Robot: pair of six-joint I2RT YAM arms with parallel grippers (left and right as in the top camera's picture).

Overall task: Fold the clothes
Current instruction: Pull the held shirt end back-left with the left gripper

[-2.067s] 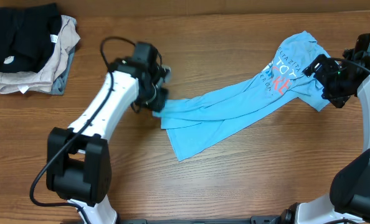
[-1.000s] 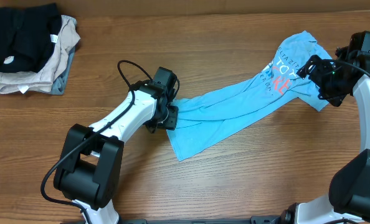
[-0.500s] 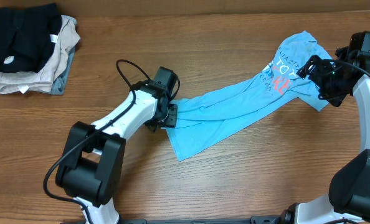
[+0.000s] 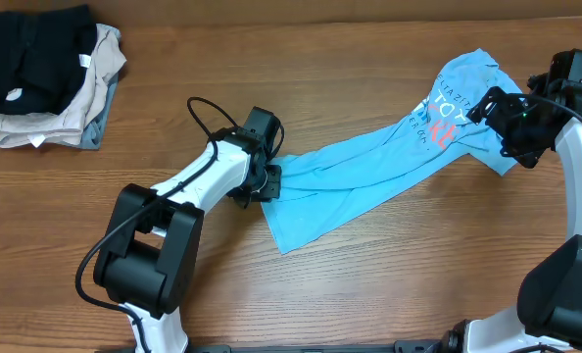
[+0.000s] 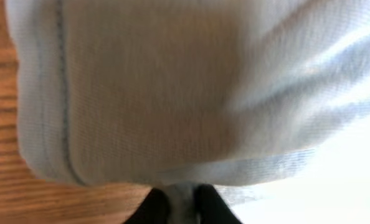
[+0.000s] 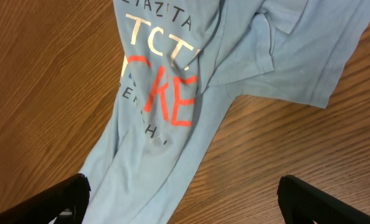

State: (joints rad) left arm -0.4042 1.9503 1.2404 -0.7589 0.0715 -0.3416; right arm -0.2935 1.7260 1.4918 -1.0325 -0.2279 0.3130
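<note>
The light sky-blue T-shirt lies stretched across the table, its printed white and red-orange lettering towards the right. My left gripper is at its left end, shut on a fold of the blue cloth, which fills the left wrist view with the fingertips pinching it. My right gripper hovers over the shirt's right end, open and empty. In the right wrist view the lettering lies below the wide-apart fingers.
A pile of folded garments, black on beige and grey-blue, sits at the far left corner. The wooden table runs bare along the front.
The left gripper came down to the shirt's left end, closing on the cloth. In the last second it has barely moved. The right arm is still.
</note>
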